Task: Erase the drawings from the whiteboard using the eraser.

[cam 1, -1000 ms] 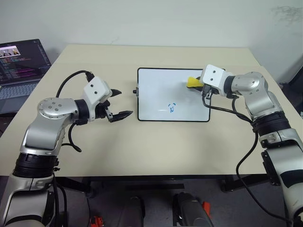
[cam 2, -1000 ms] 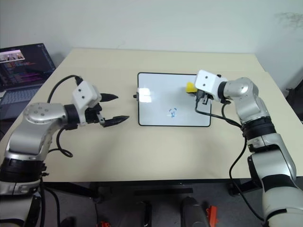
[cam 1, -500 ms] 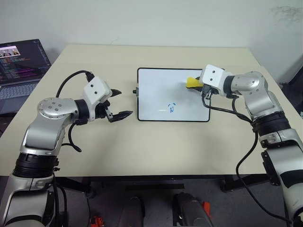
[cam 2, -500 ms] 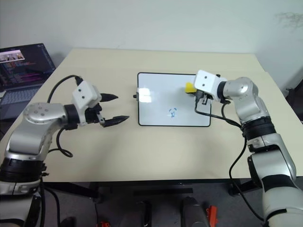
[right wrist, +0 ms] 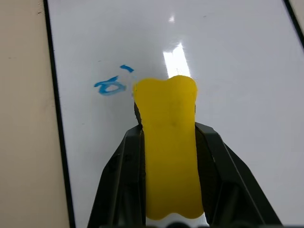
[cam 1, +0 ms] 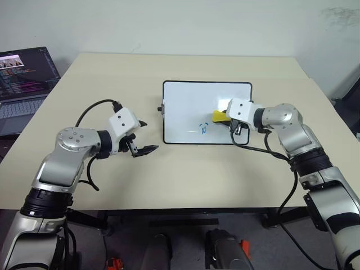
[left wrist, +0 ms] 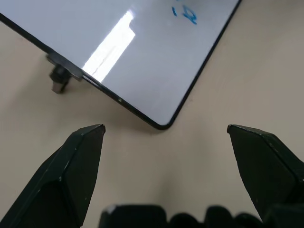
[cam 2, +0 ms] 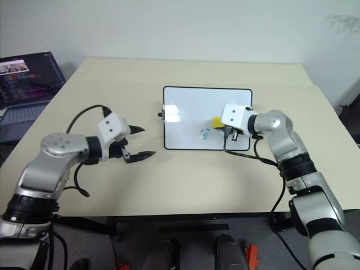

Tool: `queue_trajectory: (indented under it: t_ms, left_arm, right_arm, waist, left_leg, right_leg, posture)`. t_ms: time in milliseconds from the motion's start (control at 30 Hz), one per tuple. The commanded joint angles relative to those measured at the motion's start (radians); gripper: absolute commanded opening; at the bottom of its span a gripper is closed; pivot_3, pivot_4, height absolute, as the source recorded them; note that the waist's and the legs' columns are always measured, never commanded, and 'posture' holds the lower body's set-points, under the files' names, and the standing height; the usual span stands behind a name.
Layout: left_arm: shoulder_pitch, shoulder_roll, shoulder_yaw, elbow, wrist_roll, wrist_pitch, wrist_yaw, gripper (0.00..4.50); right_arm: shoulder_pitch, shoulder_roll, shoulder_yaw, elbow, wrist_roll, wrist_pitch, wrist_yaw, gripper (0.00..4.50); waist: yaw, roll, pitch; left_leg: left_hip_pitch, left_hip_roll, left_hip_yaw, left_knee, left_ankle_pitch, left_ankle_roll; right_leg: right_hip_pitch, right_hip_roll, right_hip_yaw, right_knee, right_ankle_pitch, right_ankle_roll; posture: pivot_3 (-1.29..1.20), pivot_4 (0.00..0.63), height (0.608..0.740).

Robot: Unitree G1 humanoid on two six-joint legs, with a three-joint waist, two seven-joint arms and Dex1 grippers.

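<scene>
A pale beige table (cam 1: 185, 180) stands against a plain white wall, with an open laptop (cam 1: 22, 79) at its far left corner. The whiteboard (cam 1: 185, 101) lies flat near the middle, wide bare tabletop on every side. The right claw (cam 1: 225, 117) is clamped on the yellow eraser (cam 1: 219, 116), held over the board's near part just beside the blue drawings (cam 1: 203, 128); contact with the board is perhaps not made. The left claw (cam 1: 144, 136), fingers spread apart and empty, hovers left of the board's near-left corner.
</scene>
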Motion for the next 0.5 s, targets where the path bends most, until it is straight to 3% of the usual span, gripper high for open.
queue_trajectory:
  t_ms: [33,200,500]
  left_arm:
    - [0.005,-0.015,0.013,-0.027,-0.006,-0.008,0.011,4.5]
    - [-0.002,-0.058,0.005,-0.012,-0.006,-0.011,0.021,4.5]
    - [-0.008,-0.095,-0.014,-0.008,0.003,-0.013,0.021,4.5]
  right_arm:
    - [0.011,0.006,0.006,-0.041,-0.017,0.001,-0.025,1.04]
    - [-0.008,0.024,0.024,0.036,-0.099,-0.025,-0.139,1.04]
    - [0.043,0.056,0.083,-0.003,-0.166,0.04,-0.156,1.04]
  waist:
    - [0.0,0.0,0.0]
    - [0.0,0.0,0.0]
    - [-0.003,0.0,0.0]
  left_leg:
    - [0.0,0.0,0.0,0.0,0.0,0.0]
    - [0.0,0.0,0.0,0.001,0.0,0.0]
    - [0.001,0.0,0.0,0.003,0.0,0.0]
  right_leg:
    - [0.0,0.0,0.0,0.0,0.0,0.0]
    - [0.0,0.0,0.0,0.001,0.0,0.0]
    - [0.001,0.0,0.0,0.001,0.0,0.0]
  posture:
    - [0.0,0.15,0.74]
    - [0.0,0.15,0.74]
    - [0.0,0.15,0.74]
